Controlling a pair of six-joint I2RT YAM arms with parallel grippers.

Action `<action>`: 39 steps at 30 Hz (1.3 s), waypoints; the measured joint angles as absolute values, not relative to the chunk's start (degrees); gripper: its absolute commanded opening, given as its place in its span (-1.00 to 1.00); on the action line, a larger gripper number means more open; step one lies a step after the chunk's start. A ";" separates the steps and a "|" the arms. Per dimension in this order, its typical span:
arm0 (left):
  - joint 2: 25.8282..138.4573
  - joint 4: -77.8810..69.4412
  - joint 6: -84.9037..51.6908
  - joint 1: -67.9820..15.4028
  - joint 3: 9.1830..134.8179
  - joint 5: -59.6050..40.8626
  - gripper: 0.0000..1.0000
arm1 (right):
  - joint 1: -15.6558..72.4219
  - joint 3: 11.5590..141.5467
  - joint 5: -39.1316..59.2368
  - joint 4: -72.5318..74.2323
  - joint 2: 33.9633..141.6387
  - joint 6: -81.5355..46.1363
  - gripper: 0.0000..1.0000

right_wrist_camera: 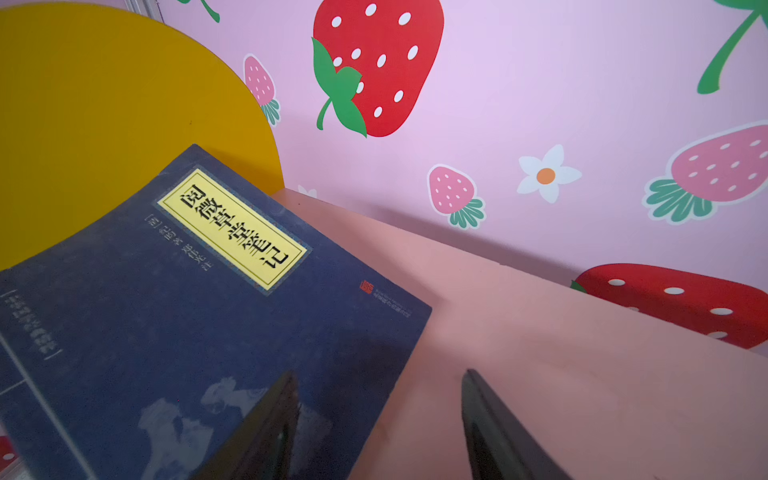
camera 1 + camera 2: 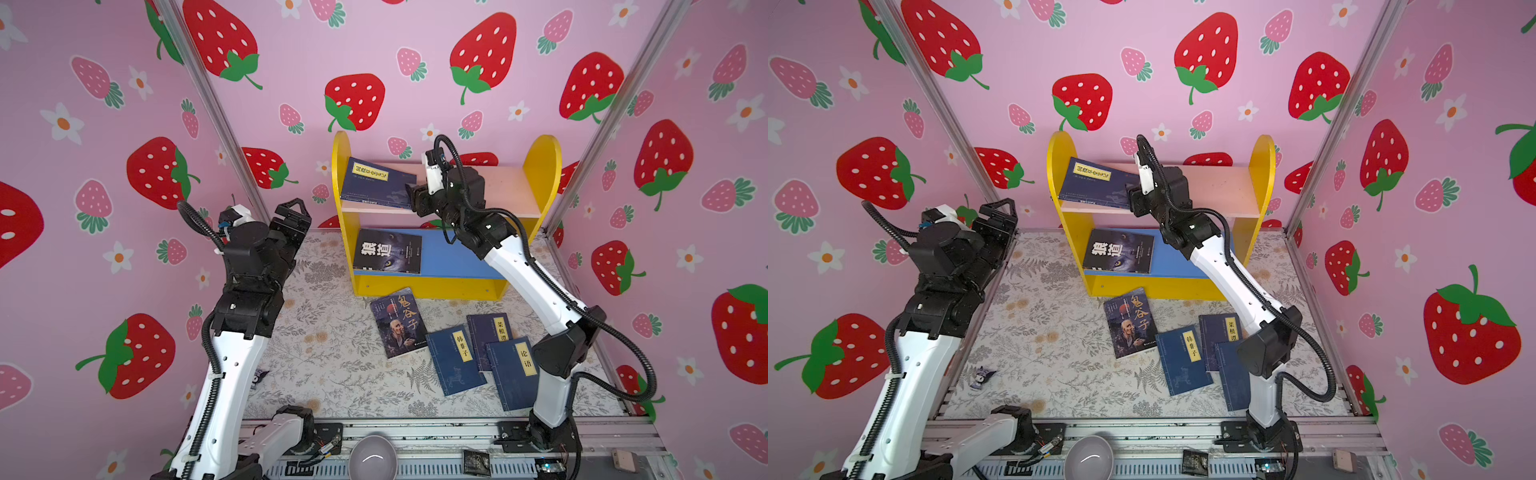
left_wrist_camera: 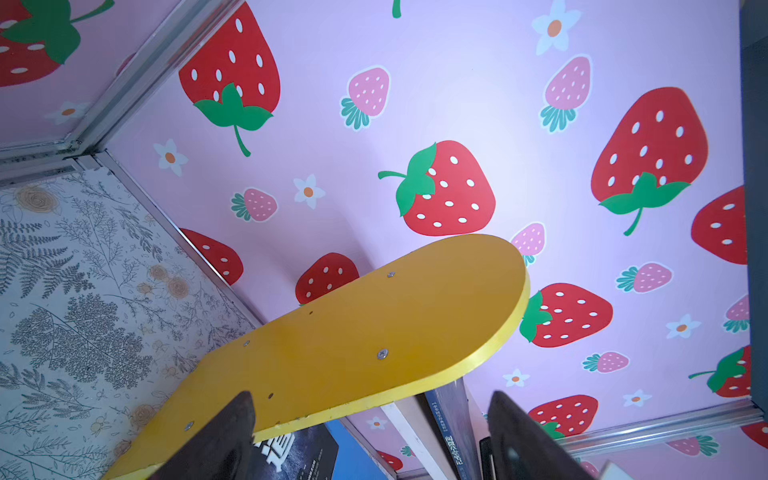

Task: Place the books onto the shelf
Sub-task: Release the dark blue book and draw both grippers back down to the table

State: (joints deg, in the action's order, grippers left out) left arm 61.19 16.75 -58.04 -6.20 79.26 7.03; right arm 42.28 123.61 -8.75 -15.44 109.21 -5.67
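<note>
Bright, even light fills both top views, where the pink wall (image 2: 41,291) stretches toward the edges. In the left wrist view, pale glare washes it. The right gripper (image 1: 379,374) looks blurred, perhaps too close, shadowing the navy book (image 1: 208,332).

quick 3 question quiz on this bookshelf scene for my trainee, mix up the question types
1. Which book lies on the blue lower board of the shelf? A) a green book B) the black book C) a yellow book
2. True or false: the left pincer is shut on a book.
3. How many books lie on the table in front of the shelf?

Key
1. B
2. False: it is open and holds nothing.
3. Four: the portrait book and three navy books.
</note>
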 measured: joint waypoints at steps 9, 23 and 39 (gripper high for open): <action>63.16 16.99 -58.04 -6.20 78.19 5.17 0.76 | 41.98 122.54 -11.29 -15.73 107.79 -3.03 0.44; 62.39 16.03 -56.82 -6.20 74.65 2.22 0.78 | 40.27 113.14 -12.32 -15.25 99.44 -0.91 0.72; 54.15 15.66 -49.67 -12.53 49.08 -12.95 0.94 | 40.34 60.69 5.72 -2.66 58.76 -17.74 0.57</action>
